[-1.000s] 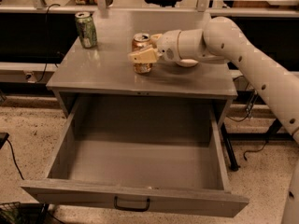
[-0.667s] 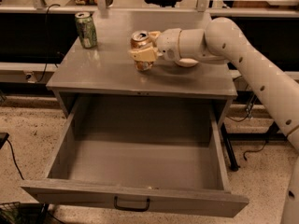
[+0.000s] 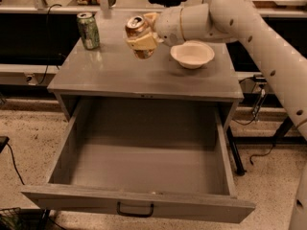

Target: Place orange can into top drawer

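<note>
The tool [image 3: 140, 41] is clamped around the orange can [image 3: 135, 26], its pale fingers [image 3: 144, 43] wrapped across the can's middle. The can hangs in the air, clear of the surface [image 3: 120, 78], with its silver top tipped toward ten o'clock. The white arm [image 3: 249, 30] reaches in from three o'clock.

Just at four o'clock from the tool, a white bowl [image 3: 192, 54] sits on the grey surface. A green can [image 3: 88, 30] stands upright near the surface's far left corner, at nine o'clock from the tool and well apart from it. At six o'clock the top drawer [image 3: 72, 143] is pulled wide open, showing a plain grey interior and a dark handle [image 3: 135, 209] centred on its front.

The floor [image 3: 29, 143] around it is speckled, and dark cables [image 3: 14, 164] trail across it on both sides. A pale metal rail runs behind the surface at twelve o'clock.

A second ago the orange can was low, at or just above the surface. It is now higher and a little toward nine o'clock. The bowl, then covered by the arm, is now in plain sight. The green can and the drawer have not moved.
</note>
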Robot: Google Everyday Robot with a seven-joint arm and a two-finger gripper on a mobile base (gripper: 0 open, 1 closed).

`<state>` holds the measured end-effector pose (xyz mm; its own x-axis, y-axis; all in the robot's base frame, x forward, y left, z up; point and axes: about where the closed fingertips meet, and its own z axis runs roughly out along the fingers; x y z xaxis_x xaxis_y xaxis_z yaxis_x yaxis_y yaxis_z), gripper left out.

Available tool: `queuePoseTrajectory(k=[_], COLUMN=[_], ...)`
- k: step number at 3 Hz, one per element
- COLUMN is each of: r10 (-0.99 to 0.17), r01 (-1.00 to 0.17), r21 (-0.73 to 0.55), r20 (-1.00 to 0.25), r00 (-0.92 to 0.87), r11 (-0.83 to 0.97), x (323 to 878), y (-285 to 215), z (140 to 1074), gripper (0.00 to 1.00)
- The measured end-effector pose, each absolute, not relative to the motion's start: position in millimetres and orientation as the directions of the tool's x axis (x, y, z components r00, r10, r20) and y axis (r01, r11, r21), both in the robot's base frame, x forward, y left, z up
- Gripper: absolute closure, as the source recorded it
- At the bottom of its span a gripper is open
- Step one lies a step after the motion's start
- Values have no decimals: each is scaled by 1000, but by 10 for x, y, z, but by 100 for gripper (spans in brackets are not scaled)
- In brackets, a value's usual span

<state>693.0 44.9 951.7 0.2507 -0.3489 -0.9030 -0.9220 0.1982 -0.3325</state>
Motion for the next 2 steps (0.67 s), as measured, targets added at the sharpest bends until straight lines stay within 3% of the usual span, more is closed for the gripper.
queuePoseTrajectory(k=[2], r10=[-299], r01=[-967], r21=[-144], r20=[-951], r00=[77], r11=[210], x=[6313], y=[408], z=[9676], gripper=[100])
